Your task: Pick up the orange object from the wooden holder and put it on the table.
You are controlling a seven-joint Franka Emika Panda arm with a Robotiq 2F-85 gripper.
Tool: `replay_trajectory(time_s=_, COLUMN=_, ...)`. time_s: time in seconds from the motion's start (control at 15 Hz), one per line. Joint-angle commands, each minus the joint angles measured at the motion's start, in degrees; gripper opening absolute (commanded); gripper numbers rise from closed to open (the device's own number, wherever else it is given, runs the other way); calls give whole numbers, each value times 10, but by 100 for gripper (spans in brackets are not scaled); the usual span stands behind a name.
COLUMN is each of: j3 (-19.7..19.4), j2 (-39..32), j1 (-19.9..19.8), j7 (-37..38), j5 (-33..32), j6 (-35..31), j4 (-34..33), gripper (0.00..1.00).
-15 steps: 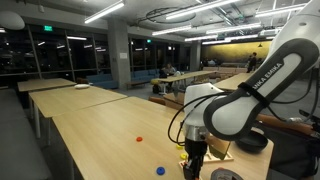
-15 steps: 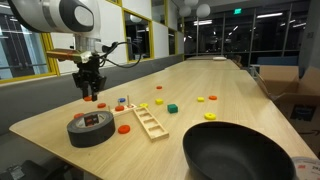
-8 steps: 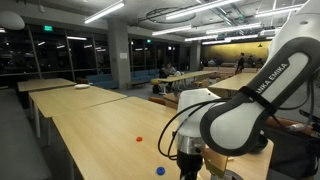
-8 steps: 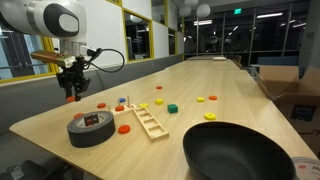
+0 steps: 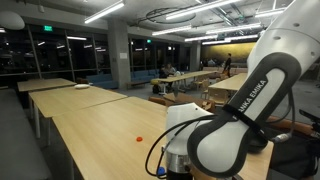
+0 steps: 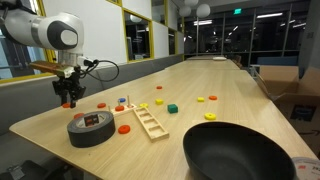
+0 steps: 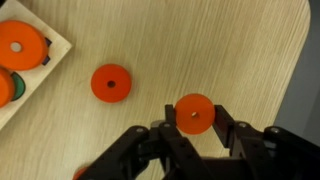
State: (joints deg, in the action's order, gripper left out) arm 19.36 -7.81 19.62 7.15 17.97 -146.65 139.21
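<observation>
My gripper [image 7: 195, 128] is shut on a flat orange disc [image 7: 195, 113] with a small centre hole, one finger on each side of it. In an exterior view the gripper [image 6: 68, 100] hangs low over the table [image 6: 230, 85] near its left edge. The wooden holder [image 7: 57, 38] shows at the wrist view's top left, with another orange disc [image 7: 20, 43] and a green piece [image 7: 4, 88] in it. A slotted light-wood board [image 6: 150, 122] lies mid-table. In the other exterior view the arm [image 5: 225, 130] hides the gripper.
A loose orange disc [image 7: 111, 82] lies on the table between gripper and holder. A black tape roll [image 6: 90, 128], a large black bowl [image 6: 245, 150] and scattered small coloured pieces [image 6: 172, 108] are on the table. A red piece [image 5: 139, 140] lies mid-table. The table edge is close to the gripper.
The gripper has carried the orange disc away from the pieces by the tape roll toward the table's left edge. The arm has swung lower in the other exterior view.
</observation>
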Motion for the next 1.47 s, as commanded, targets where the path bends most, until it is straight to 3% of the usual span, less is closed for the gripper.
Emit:
replay_trajectory(time_s=0.0, j3=-8, j2=-66, j1=-3, j7=4, j5=-35, j6=-3, j4=-61, gripper=26)
replay_trajectory(time_s=0.27, j3=-16, j2=-114, j1=-5, j7=2, j5=-52, j6=1, j4=-103, gripper=26)
replay_trajectory(time_s=0.8, j3=-29, j2=-120, j1=-4, j7=13, j5=-66, j6=-3, j4=-124, gripper=26)
replay_trajectory(time_s=0.87, j3=-33, j2=-118, j1=-1, j7=19, j5=-73, j6=-3, j4=-123, gripper=66)
replay_trajectory(time_s=0.93, j3=-37, j2=-116, j1=0, j7=25, j5=-82, j6=-2, j4=-122, gripper=68)
replay_trajectory(time_s=1.2, j3=-47, j2=-95, j1=2, j7=42, j5=-111, j6=8, j4=-108, gripper=97)
replay_trajectory(time_s=1.4, j3=-38, j2=-41, j1=-7, j7=38, j5=-103, j6=47, j4=-73, gripper=100)
